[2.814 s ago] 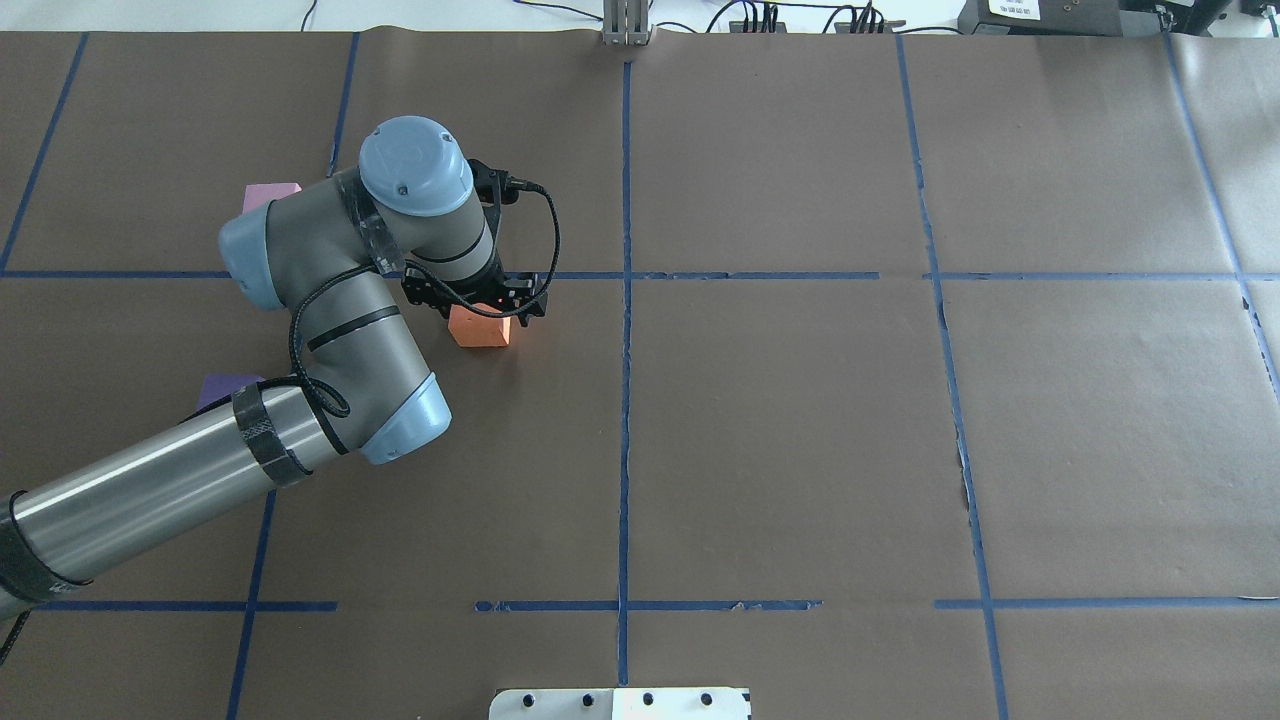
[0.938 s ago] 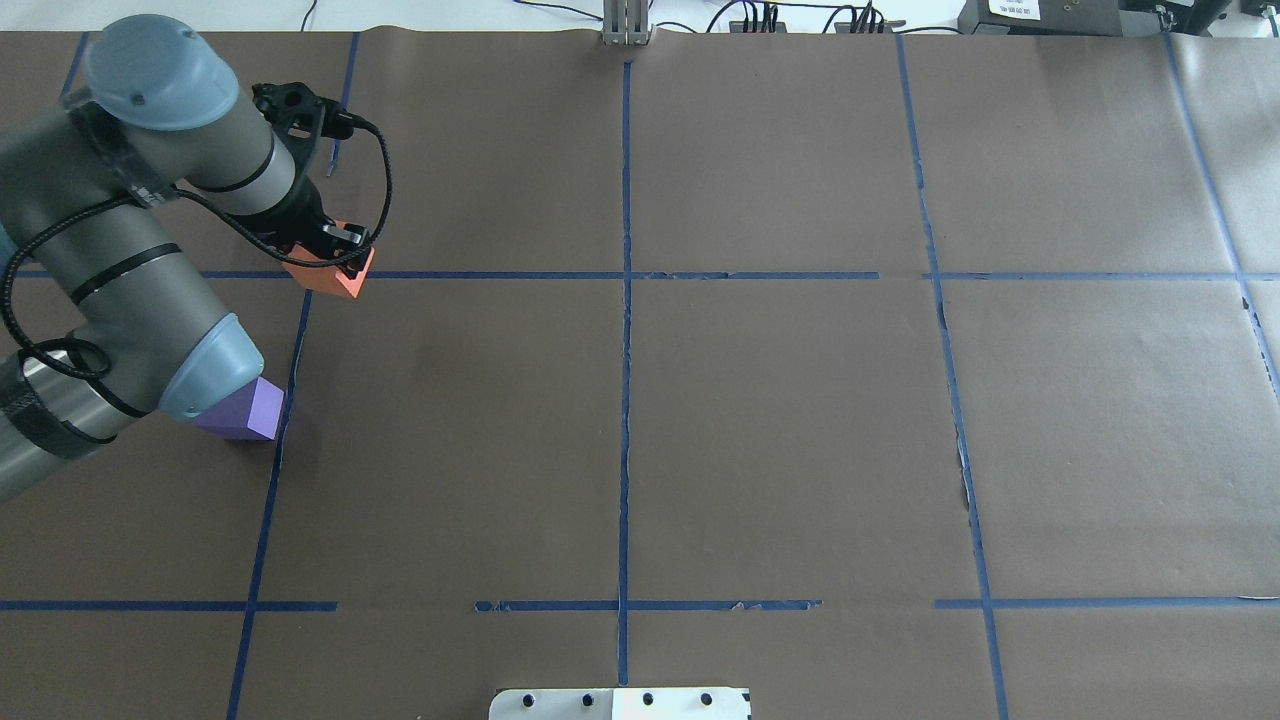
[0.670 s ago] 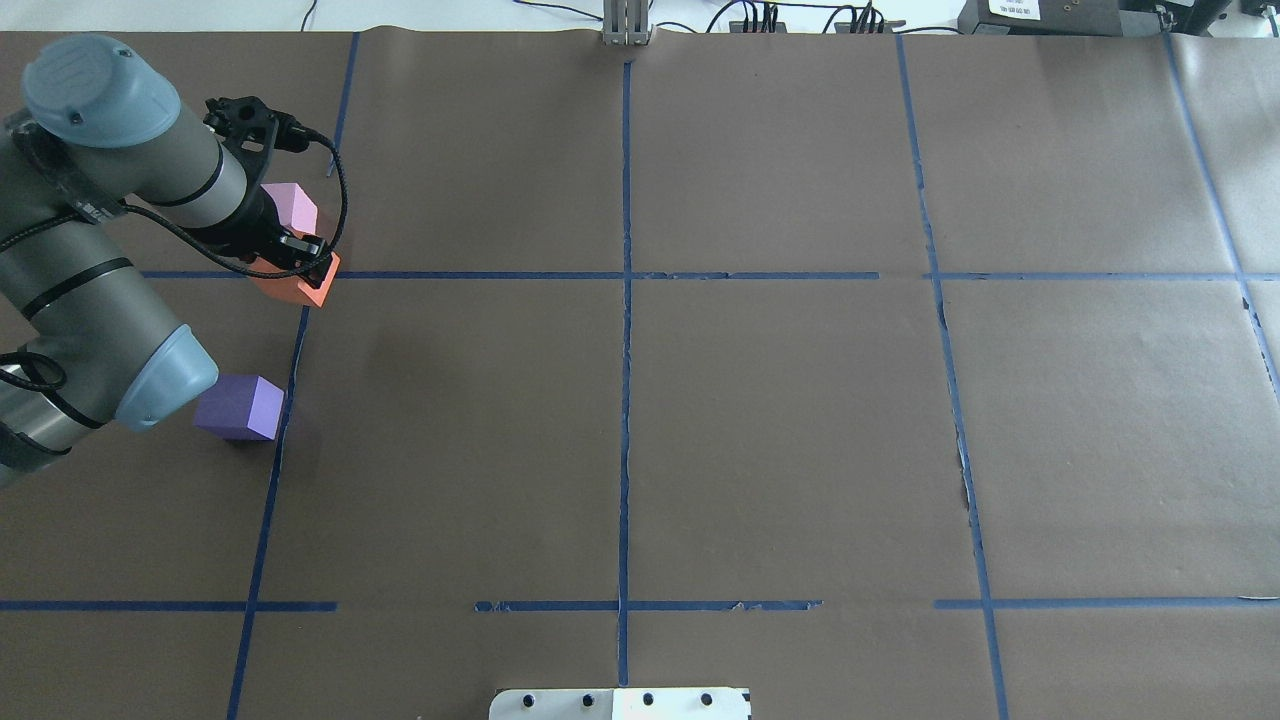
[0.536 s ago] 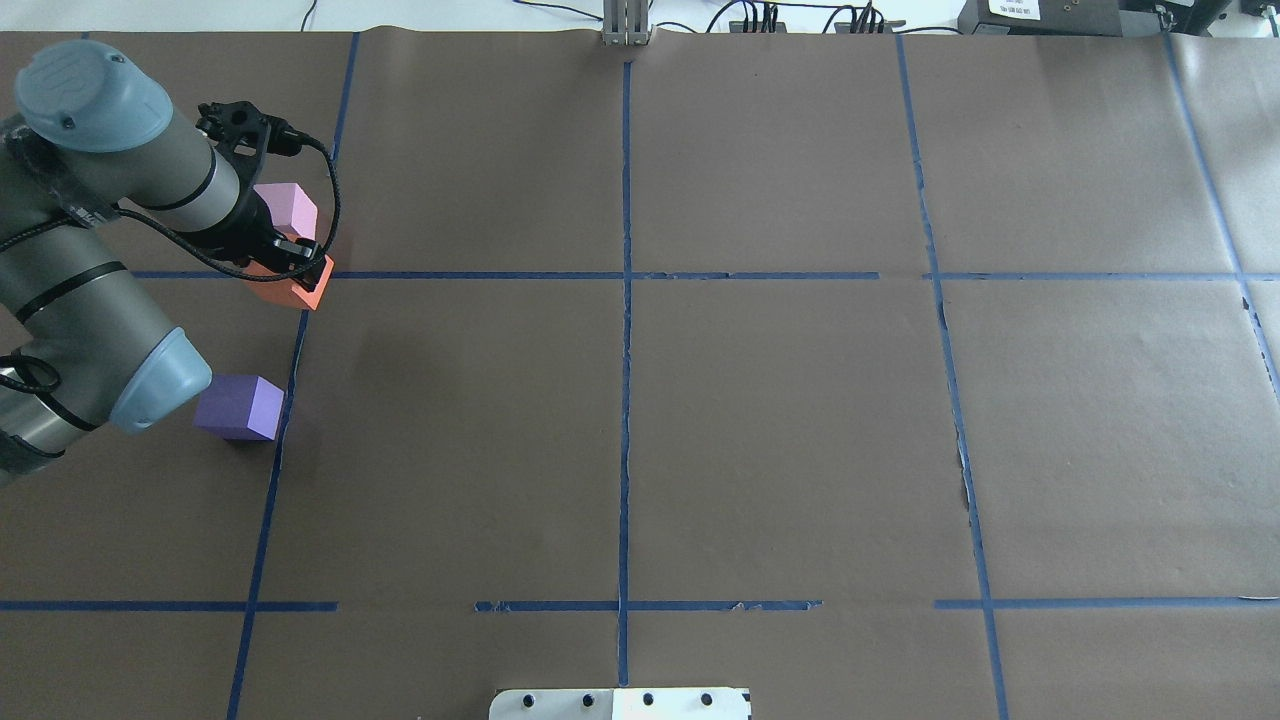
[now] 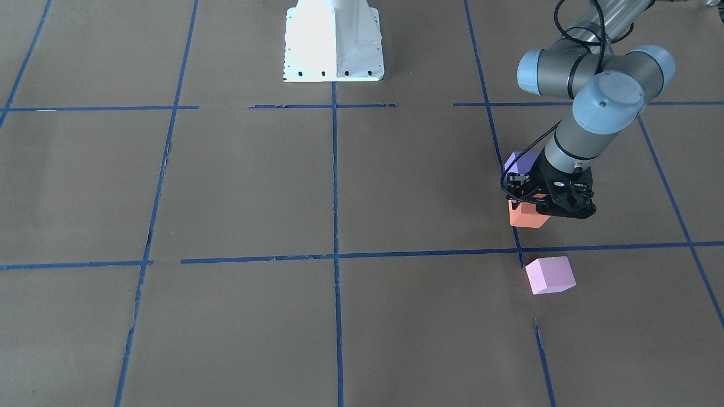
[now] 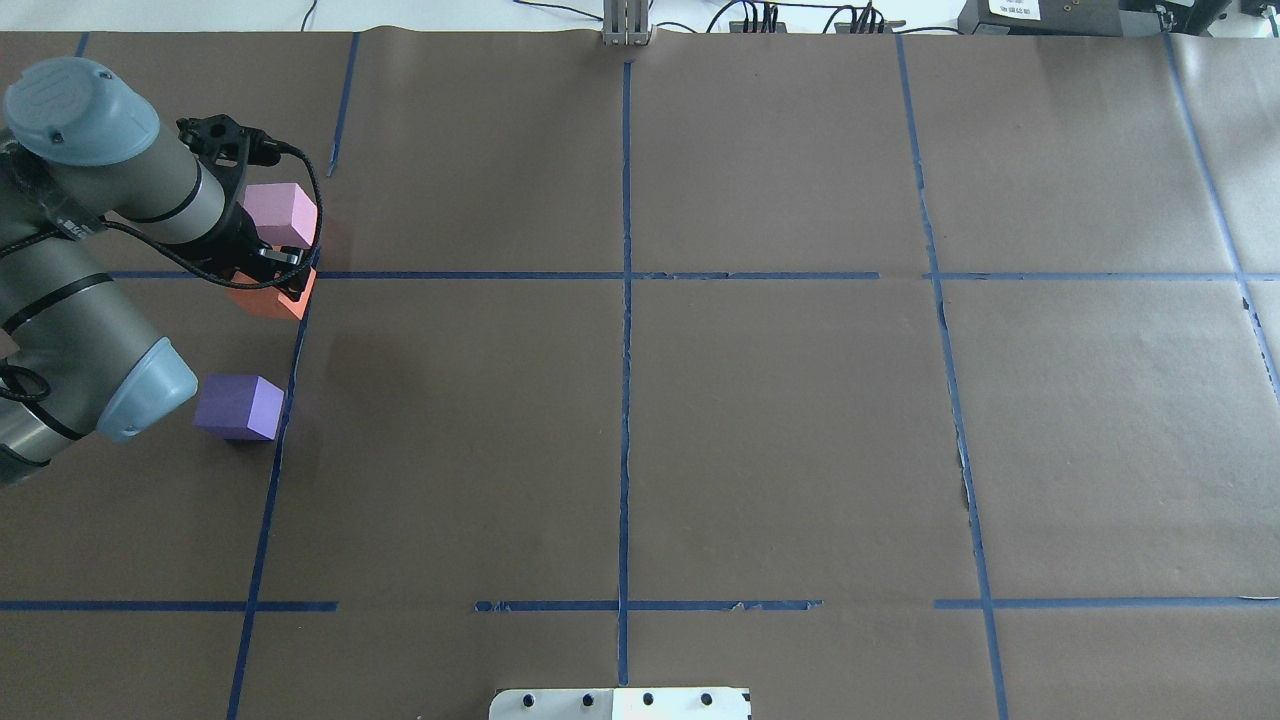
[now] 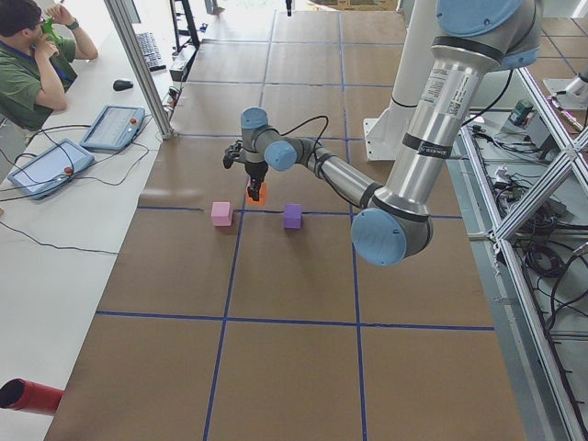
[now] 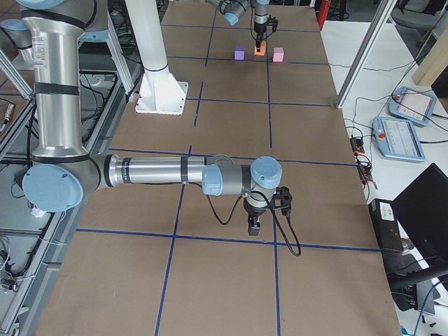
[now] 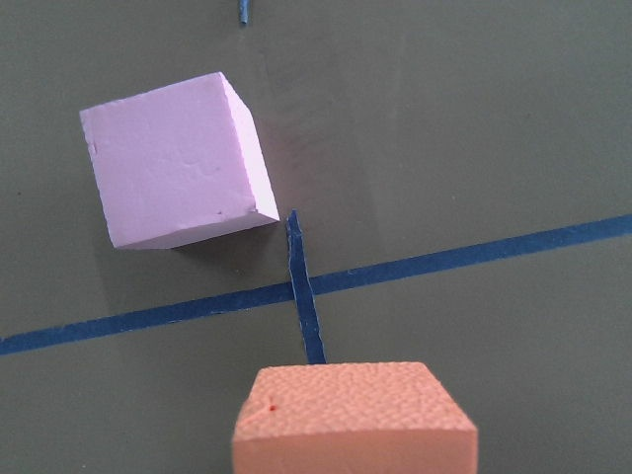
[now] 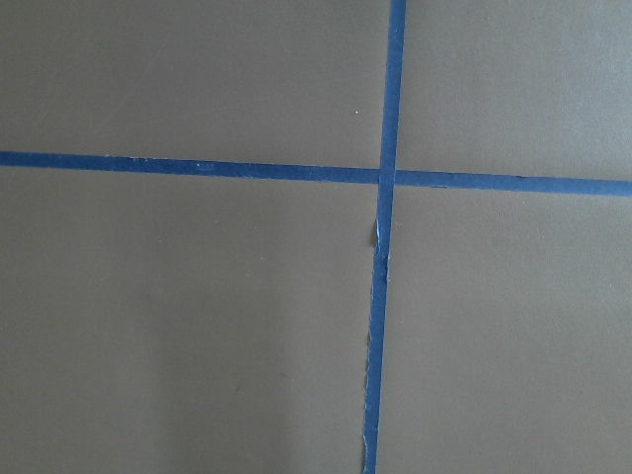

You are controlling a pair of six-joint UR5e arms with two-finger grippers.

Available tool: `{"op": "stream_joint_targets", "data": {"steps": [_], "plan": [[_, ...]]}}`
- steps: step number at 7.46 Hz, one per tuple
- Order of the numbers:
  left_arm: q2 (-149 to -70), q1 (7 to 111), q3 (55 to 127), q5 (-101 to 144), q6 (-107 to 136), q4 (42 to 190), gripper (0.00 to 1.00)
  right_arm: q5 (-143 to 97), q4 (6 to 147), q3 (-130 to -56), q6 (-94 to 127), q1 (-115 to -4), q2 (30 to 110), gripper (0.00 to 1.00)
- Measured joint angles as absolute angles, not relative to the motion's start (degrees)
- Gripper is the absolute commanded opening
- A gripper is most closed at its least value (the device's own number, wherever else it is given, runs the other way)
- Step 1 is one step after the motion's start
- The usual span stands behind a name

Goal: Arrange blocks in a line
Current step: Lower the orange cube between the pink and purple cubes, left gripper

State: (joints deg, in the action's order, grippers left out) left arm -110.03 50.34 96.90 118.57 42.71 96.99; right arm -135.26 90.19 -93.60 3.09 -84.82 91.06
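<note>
My left gripper (image 6: pixel 278 272) is shut on the orange block (image 6: pixel 270 300) and holds it low over the table at the far left, between the other two blocks. The pale pink block (image 6: pixel 282 214) lies just beyond it, close to the gripper. The violet-purple block (image 6: pixel 240 407) lies nearer to my base. In the front view the orange block (image 5: pixel 526 215) sits under the gripper (image 5: pixel 546 204), with the pink block (image 5: pixel 550 275) and the purple block (image 5: pixel 523 163) on either side. The left wrist view shows the orange block (image 9: pixel 355 420) and the pink block (image 9: pixel 178 163). My right gripper (image 8: pixel 254 225) shows only in the exterior right view; I cannot tell its state.
Blue tape lines (image 6: pixel 625 275) divide the brown paper table cover into a grid. The white robot base (image 5: pixel 334 39) stands at the table's near edge. An operator (image 7: pixel 37 55) sits beside tablets (image 7: pixel 112 127) beyond the table's far edge.
My left arm has carried the orange block from near the table's middle to the far left, ending between the pink and purple blocks. In the last half second it shifted slightly further left.
</note>
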Motion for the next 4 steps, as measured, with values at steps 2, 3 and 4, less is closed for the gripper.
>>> {"op": "stream_joint_targets", "data": {"steps": [2, 3, 4], "plan": [[-109.7, 50.3, 95.9, 118.6, 45.9, 97.5, 0.0, -135.3, 90.2, -93.6, 3.1, -84.8, 91.1, 1.0], [-109.3, 50.4, 95.0, 118.6, 46.2, 98.7, 0.0, -135.3, 90.2, -93.6, 3.1, -84.8, 91.1, 1.0], [-108.8, 50.4, 94.0, 118.7, 46.2, 100.5, 0.0, -135.3, 90.2, -93.6, 3.1, -84.8, 91.1, 1.0]]}}
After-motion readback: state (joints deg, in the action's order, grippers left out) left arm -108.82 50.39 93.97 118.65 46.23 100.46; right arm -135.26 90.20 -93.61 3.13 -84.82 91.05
